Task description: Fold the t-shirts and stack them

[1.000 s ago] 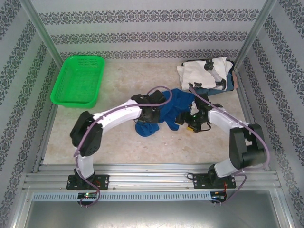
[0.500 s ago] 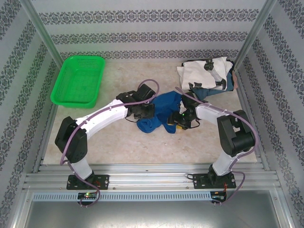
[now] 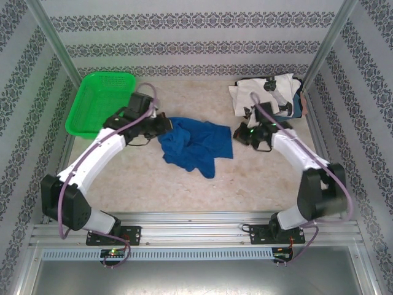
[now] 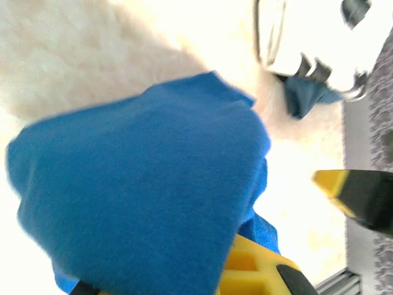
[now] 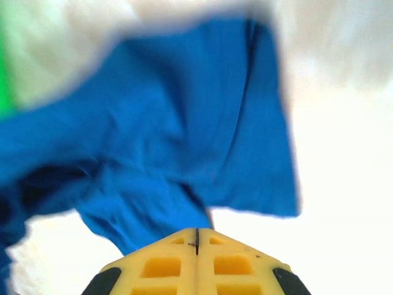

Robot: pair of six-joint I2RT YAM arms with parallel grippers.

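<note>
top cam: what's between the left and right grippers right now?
The royal-blue t-shirt spans most of the gap, hanging loose from the left gripper and ending just short of the right gripper, in the top external view.

Arms spread wide; left pincer (image 3: 164, 125) seemingly clamped, right pincer (image 3: 236, 133) closed.

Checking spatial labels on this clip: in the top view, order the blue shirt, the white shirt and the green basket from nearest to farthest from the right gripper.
From the right gripper:
1. Blue shirt, close to it on its left side, mid-table.
2. White shirt, just beyond it at the far right corner.
3. Green basket, across the table at the far left.
</note>
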